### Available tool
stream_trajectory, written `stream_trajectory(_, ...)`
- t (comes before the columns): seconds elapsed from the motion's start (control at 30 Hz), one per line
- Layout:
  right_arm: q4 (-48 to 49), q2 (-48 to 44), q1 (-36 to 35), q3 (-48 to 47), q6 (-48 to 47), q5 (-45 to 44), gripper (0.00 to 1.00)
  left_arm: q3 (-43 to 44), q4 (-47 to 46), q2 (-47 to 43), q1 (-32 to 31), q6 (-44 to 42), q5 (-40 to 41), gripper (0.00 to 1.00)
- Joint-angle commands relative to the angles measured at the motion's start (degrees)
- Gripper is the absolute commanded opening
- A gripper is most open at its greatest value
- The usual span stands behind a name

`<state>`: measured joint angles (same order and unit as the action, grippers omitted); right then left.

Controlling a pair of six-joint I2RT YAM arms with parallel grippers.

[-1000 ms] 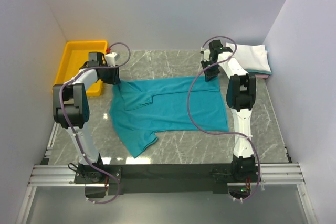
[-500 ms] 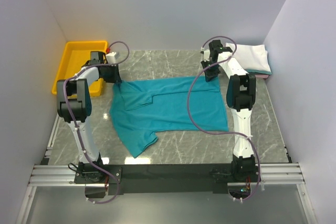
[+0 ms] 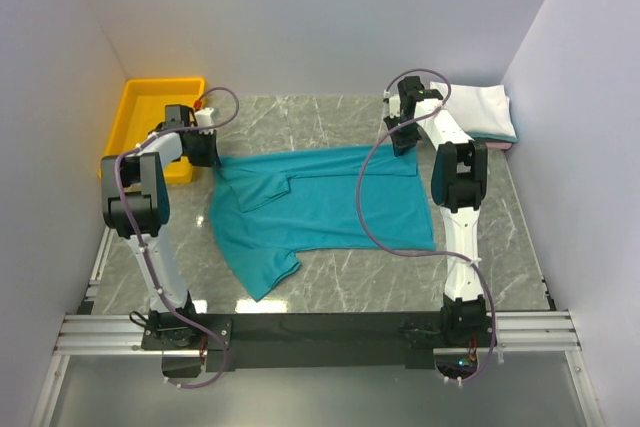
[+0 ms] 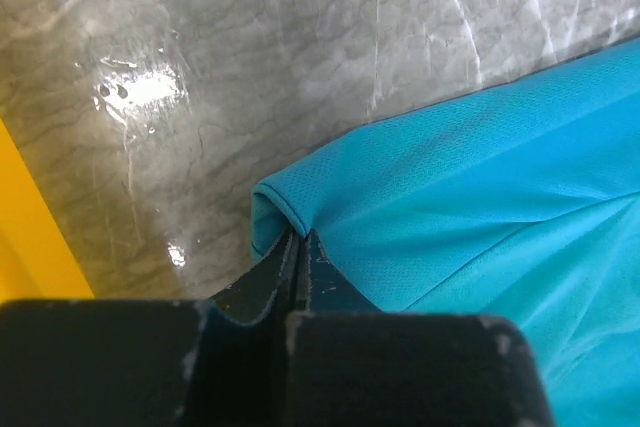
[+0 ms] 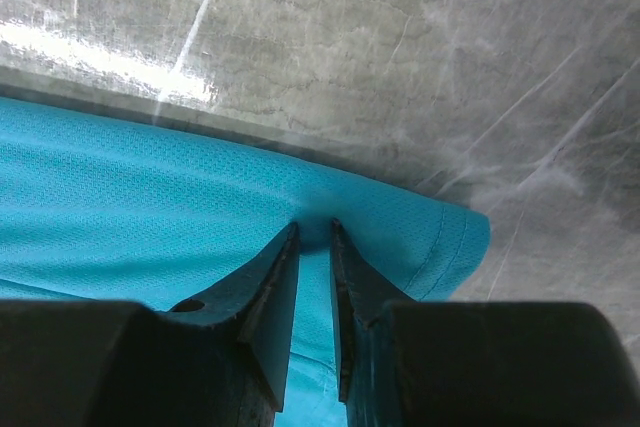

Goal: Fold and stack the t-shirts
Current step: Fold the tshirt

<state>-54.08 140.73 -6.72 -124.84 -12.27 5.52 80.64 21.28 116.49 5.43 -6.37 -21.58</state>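
Note:
A teal t-shirt [image 3: 320,202] lies spread out on the marble table, one sleeve pointing toward the near edge. My left gripper [image 3: 210,152] is shut on the shirt's far left corner, next to the yellow bin; in the left wrist view the gripper [image 4: 300,235] pinches a fold of teal cloth [image 4: 480,177]. My right gripper [image 3: 402,143] is at the shirt's far right corner; in the right wrist view the gripper [image 5: 314,229] has its jaws part open astride the hem of the teal cloth [image 5: 150,197]. Folded t-shirts, white on top [image 3: 480,107], sit at the far right.
A yellow plastic bin [image 3: 150,117] stands at the far left, right beside my left gripper. A pink edge [image 3: 500,146] shows under the white folded stack. White walls close in the left, back and right sides. The arm bases sit on a rail at the near edge.
My left gripper has come down a little and closed on the shirt's far left corner. The right arm has not moved.

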Motion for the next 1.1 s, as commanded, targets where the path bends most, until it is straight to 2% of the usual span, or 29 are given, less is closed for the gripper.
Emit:
stream_trajectory(0.0, -1.55, 0.16, 0.39, -0.94, -0.73, -1.83, 0.25, 1.09, -0.89, 0.67, 0.19, -0.05, 2.95, 0.04)
stream_trajectory(0.1, -1.90, -1.15, 0.31, -0.94, -1.52, 0.36, 0.28, 2.77, 1.04, 0.07, 0.11, -2.32, -0.46, 0.20)
stream_trajectory(0.2, -1.12, -4.91, 0.31, 0.03, -1.96, 4.93, 0.38, 0.31, -0.09, -5.89, 0.11, -3.64, -5.46, 0.32)
stream_trajectory(0.27, -0.41, -7.38, 0.30, 0.82, -1.79, 6.87, 0.44, -0.40, 0.08, -8.63, 0.02, -4.35, -6.54, 0.34)
stream_trajectory(0.47, 1.70, -13.72, 0.22, 3.46, -2.14, 6.35, 0.45, -0.83, 0.69, -13.92, -1.12, -4.53, -4.00, 0.34)
stream_trajectory(0.63, -1.98, -8.98, 0.04, 0.30, -2.67, 3.89, 0.33, -1.19, 0.78, -10.76, -4.55, -4.09, -1.80, 0.31)
stream_trajectory(0.83, -3.48, -5.64, -0.66, 1.17, -3.99, 0.38, 0.23, 0.21, 2.62, -5.93, -7.28, -2.51, 0.49, 0.27)
stream_trajectory(1.07, -3.83, -1.26, -0.66, 1.18, -5.39, -4.89, 0.22, 3.46, 4.74, -0.30, -8.42, -2.07, 3.30, 0.27)
